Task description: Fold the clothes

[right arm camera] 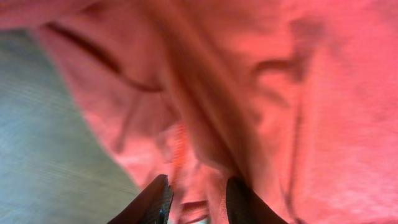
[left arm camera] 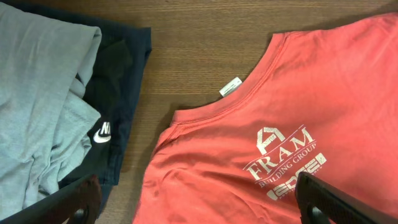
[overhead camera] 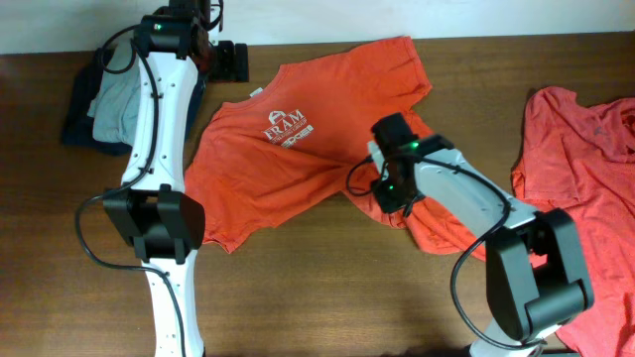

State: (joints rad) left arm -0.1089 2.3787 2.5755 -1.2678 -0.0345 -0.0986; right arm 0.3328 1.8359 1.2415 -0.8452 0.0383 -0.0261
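One shirt (overhead camera: 268, 178): soft, light, limp, partly spread.
Sleeve (overhead camera: 392, 64), edges: best places to pinch.
Right hand (overhead camera: 389, 190): narrow, part open over shirt fabric.
Left hand (left arm camera: 202, 202): wide, empty.

Overhead faces straight down; wrist views near, all sharing orange T-shirt (overhead camera: 248, 169).

The left arm (overhead camera: 164, 109) is built of smooth white links joined by blocky black joint housings (overhead camera: 154, 223), with a small green light (overhead camera: 156, 27) glowing near its far end and a thin black cable (overhead camera: 82, 233) looping beside it; the right arm (overhead camera: 466, 193) has the same white shells, black housings and black cable, and shows two green lights. The left gripper (left arm camera: 205, 205) ends in two matt black fingers (left arm camera: 336, 202); the right gripper (right arm camera: 198, 202) has dark, rounded fingers too, blurred in its own camera.
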